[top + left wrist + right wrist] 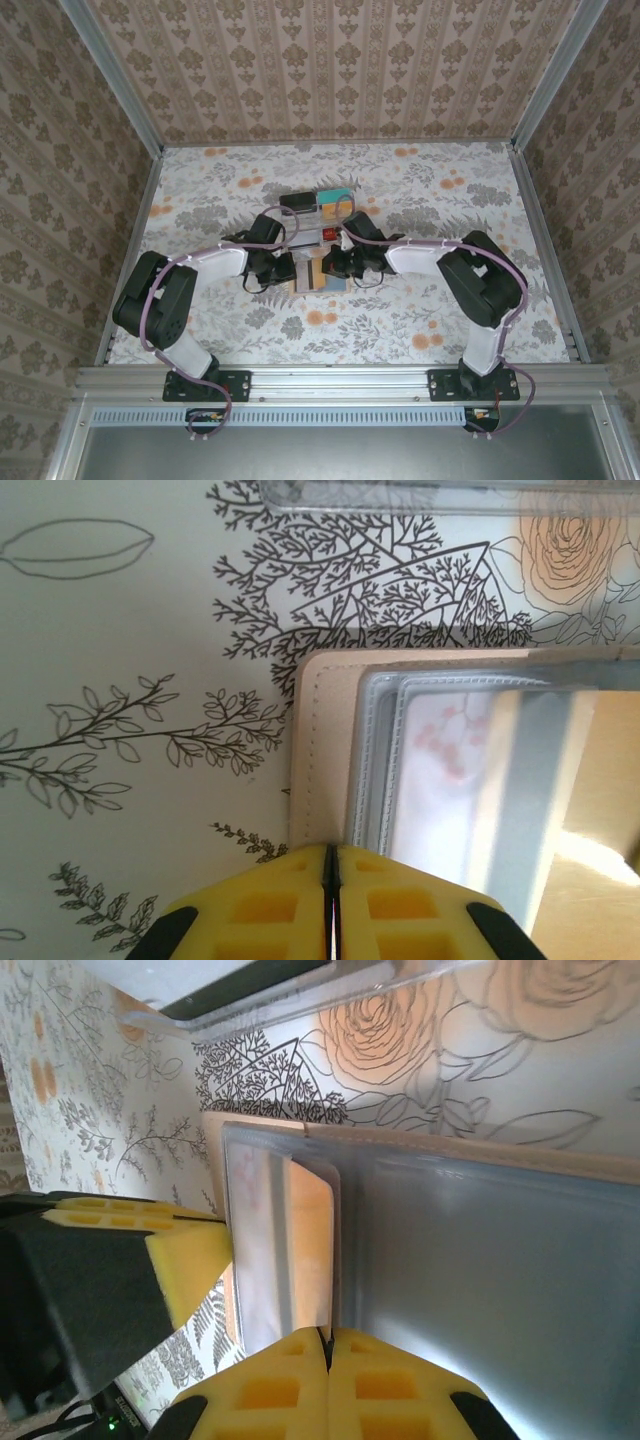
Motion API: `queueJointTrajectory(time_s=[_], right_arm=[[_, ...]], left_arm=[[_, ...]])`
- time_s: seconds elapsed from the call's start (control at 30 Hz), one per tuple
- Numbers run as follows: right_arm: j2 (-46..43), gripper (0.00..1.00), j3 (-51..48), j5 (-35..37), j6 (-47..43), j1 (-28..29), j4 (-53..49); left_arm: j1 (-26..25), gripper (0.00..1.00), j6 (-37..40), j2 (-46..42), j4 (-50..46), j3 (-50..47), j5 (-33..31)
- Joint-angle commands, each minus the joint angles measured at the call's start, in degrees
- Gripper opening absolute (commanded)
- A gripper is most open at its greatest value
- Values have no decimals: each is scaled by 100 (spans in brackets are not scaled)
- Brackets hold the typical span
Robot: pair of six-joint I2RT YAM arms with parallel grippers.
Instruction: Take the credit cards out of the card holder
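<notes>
While my left gripper [331, 885], fingers together, pins the edge of the tan card holder [320, 750] on the floral table [400, 320], my right gripper [327, 1360] sits closed at the edge of the orange credit card [312, 1250] tucked inside, so I should draw it straight out, slowly.

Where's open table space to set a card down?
Bare cloth lies between the clear tray and the back wall, in both far corners, and between the card holder and the near rail. Crowded middle: left gripper and right gripper meet at the holder.

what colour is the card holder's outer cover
Tan, with a stitched edge; the card holder shows best in the left wrist view.
</notes>
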Motion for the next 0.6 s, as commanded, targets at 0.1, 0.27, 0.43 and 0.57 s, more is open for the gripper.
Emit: queueJointTrajectory(time_s=[0.1,0.27,0.43,0.57], right_arm=[[-647,1,-298,242,-751,-274,-620],[-1281,0,-480,76,-960,-370,-246],[-1892,0,-806,-133,-529,-476,873],[-2210,0,-1091,-165,150,-551,1935]], left_arm=[[53,19,56,-391,-437,171,-356],[96,36,-1,-982,-433,402,-385],[133,53,-107,-1498,-189,595,182],[167,67,-449,-1932,248,541,773]])
